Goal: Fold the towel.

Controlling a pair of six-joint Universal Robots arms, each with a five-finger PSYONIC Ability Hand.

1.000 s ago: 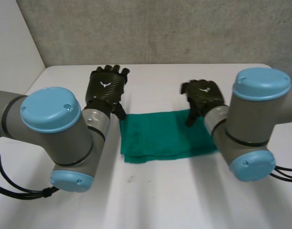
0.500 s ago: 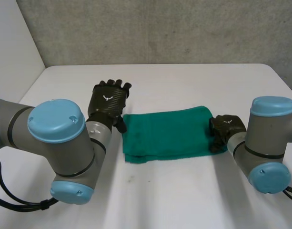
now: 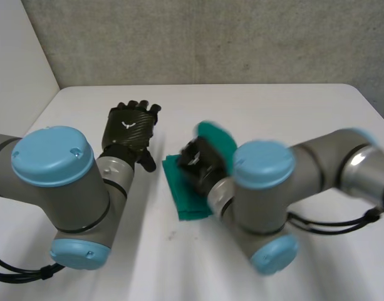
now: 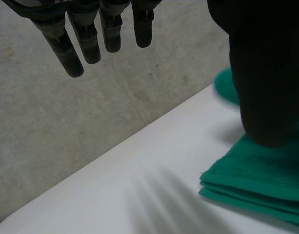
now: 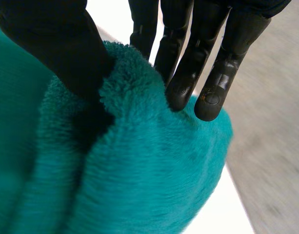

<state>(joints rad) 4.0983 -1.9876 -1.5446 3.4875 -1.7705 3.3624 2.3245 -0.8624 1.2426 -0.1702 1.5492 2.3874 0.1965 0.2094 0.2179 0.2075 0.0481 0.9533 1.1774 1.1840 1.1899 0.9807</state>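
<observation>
Confirm that the right hand is grasping: its thumb and fingers pinch a raised fold of the green towel above the folded layers, which lie mid-way across the white table. Note that the left hand is released, fingers straight, just beside the towel's left edge.

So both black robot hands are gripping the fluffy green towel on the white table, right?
Not quite. The right robot hand does grip the fluffy green towel, pinching a bunched part between thumb and fingers. The left robot hand grips nothing: the left wrist view shows its fingers straight, above the white table beside the towel.
</observation>
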